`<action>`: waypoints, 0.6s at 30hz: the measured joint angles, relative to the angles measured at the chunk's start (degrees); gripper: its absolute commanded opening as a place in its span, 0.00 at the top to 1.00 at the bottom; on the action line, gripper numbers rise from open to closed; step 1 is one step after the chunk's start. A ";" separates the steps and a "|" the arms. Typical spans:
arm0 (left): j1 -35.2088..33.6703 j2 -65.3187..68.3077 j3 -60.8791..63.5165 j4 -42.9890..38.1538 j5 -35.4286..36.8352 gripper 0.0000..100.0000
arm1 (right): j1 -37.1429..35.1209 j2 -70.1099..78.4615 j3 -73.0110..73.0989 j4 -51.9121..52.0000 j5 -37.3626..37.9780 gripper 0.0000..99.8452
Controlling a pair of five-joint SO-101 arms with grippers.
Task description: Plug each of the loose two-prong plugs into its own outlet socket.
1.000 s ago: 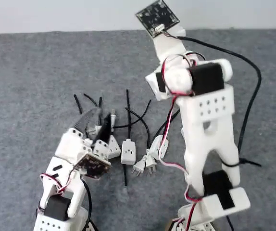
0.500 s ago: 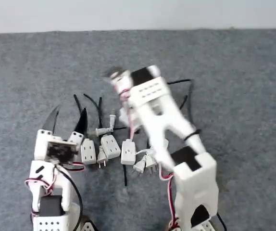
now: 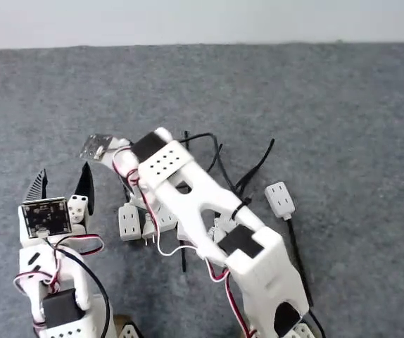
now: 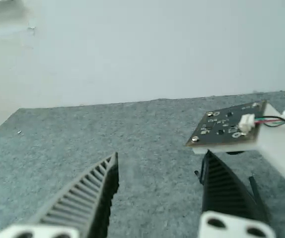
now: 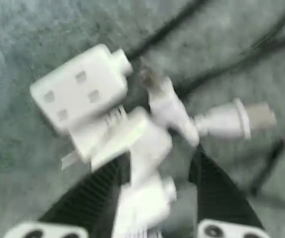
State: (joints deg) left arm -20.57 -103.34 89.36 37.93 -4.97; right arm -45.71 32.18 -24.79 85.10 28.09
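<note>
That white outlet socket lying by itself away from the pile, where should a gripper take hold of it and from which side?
Probably across the two long flanks of the outlet socket, coming straight down from above. It lies flat, slots up, clear of the pile, and its black cord leaves one short end, so the flanks look free.

Right arm (image 3: 188, 201) swung down over the plugs (image 5: 227, 119), left gripper (image 3: 63, 172) drawn back — 1 socket (image 3: 280, 199) now apart.
</note>
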 measured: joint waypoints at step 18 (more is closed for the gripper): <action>-0.35 0.18 0.26 0.35 0.00 0.74 | 0.18 8.44 -1.14 -12.84 12.66 0.84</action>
State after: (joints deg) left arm -20.92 -103.16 89.63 38.29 -4.97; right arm -45.54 40.62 -25.93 72.26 40.75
